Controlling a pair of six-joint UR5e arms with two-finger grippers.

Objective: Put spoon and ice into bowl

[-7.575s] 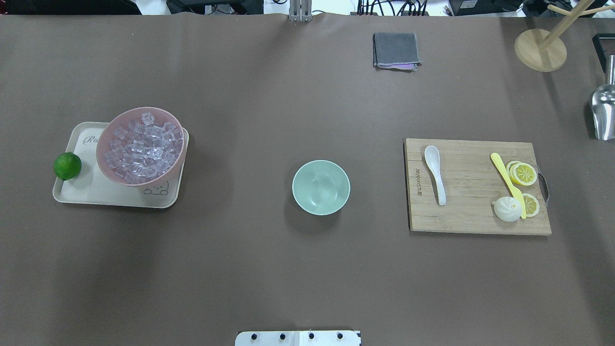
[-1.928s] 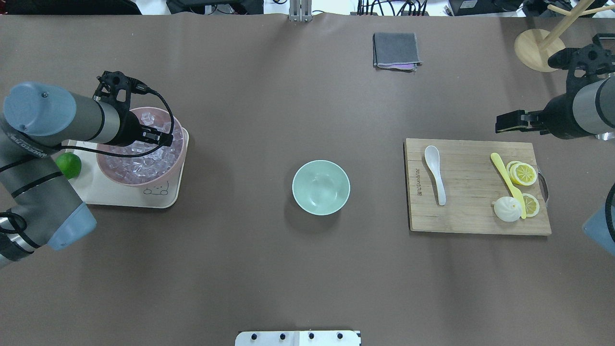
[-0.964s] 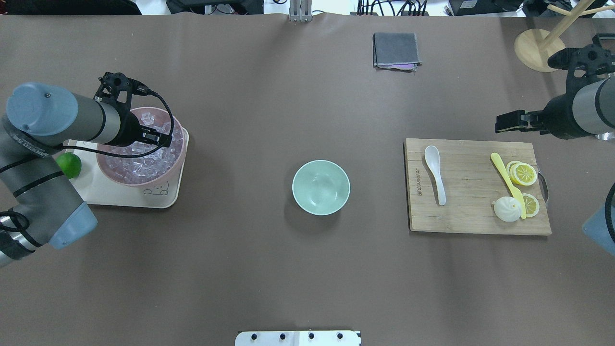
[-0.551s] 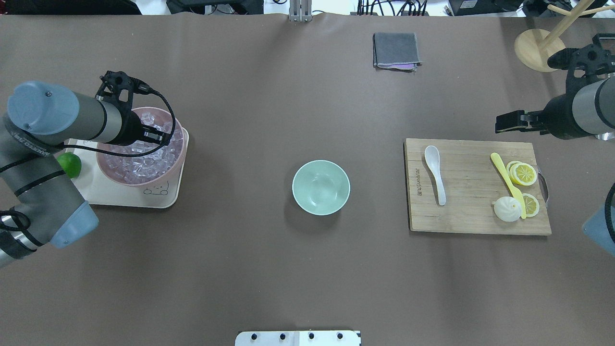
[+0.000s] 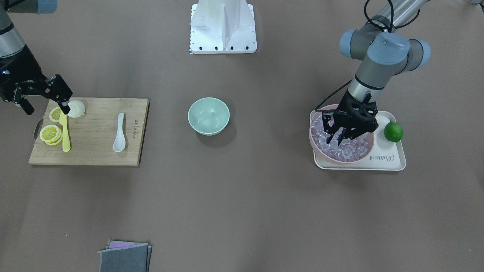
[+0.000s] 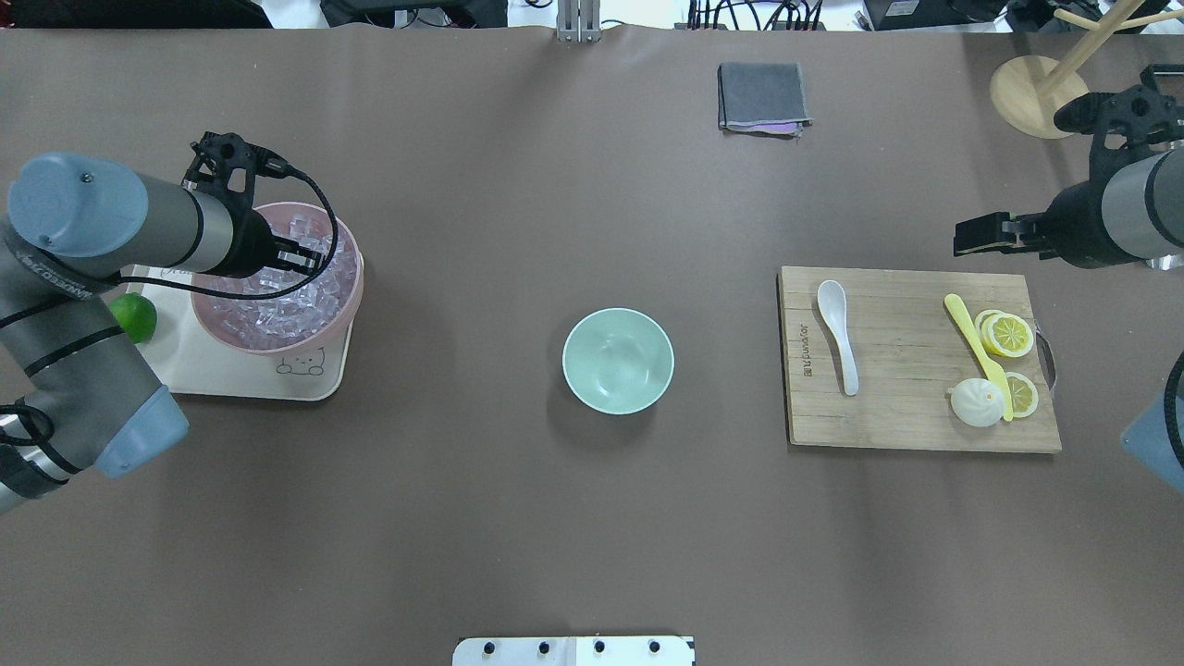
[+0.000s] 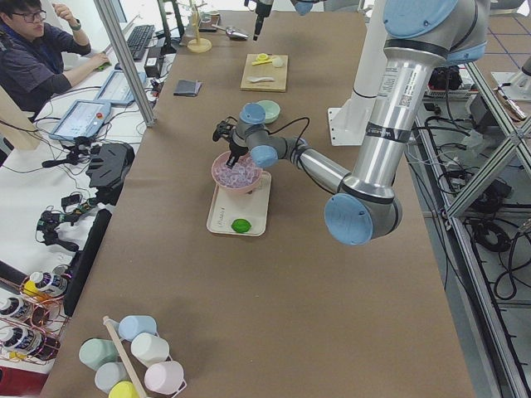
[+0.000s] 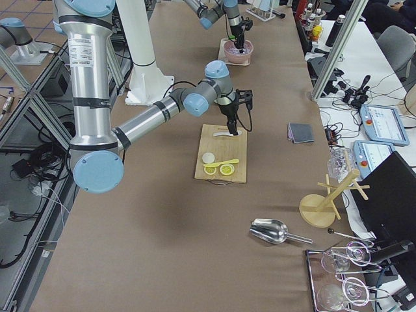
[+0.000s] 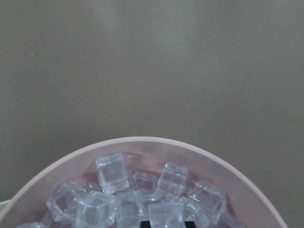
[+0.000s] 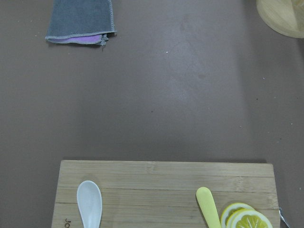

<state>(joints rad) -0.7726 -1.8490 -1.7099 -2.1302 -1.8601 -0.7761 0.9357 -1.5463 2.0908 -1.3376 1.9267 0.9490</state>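
The left hand (image 5: 337, 139) sits down among the ice (image 9: 111, 172) in the pink bowl (image 9: 142, 141) on the robot's left, clamped or not I cannot tell; each cube looks light, hard and slick, so I'd pinch two flat opposite faces squarely.

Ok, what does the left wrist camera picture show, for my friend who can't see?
Clear ice cubes piled in a pink bowl fill the bottom of the picture; plain brown table fills the rest above.
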